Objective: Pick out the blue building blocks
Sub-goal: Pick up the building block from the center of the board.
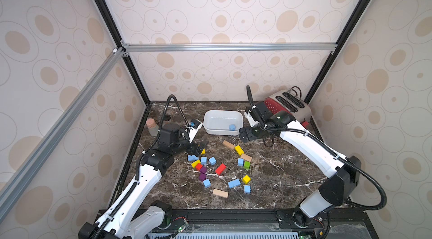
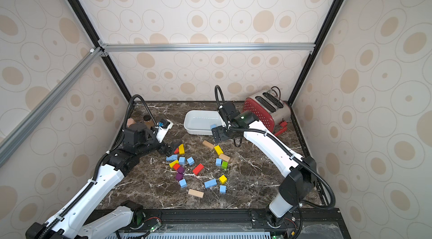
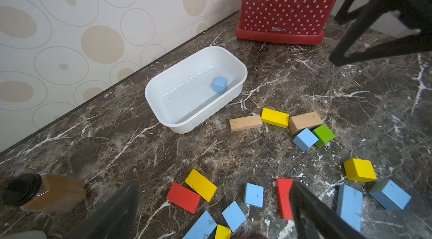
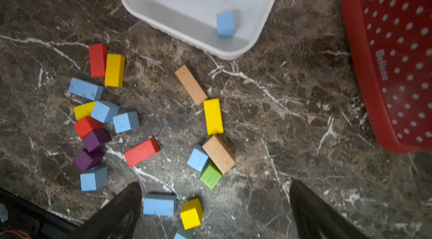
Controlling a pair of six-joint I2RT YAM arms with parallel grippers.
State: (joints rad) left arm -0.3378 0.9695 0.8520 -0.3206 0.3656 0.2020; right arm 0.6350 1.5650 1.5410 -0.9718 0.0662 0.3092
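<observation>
Starting at 9 o'clock on the bench [image 1: 280,174], I see my left fingers [image 3: 112,216] spread wide and holding nothing, hanging above the red and yellow bars [image 2: 181,149]. At 6 o'clock of them lie a blue bar [image 1: 192,157] and two blue cubes [image 1: 203,160], packed in beside yellow, red and purple blocks [image 1: 202,173]. A lone blue cube [image 1: 206,182] sits just beside the nearer purple one.

Moving right, a second blue bar [image 1: 234,183] and a front blue cube [image 1: 247,189] lie just beside a yellow cube [image 1: 246,179]. At 12 o'clock of those, another blue cube [image 1: 240,162] sits against a green cube [image 1: 246,164].

At the bench's 12 o'clock the white tub [image 1: 206,120] holds one blue cube [image 1: 232,127] in its 4 o'clock corner. My right fingers [image 4: 315,216] are wide and empty, just beside that corner. The red toaster [image 1: 292,105] fills 2 o'clock.
</observation>
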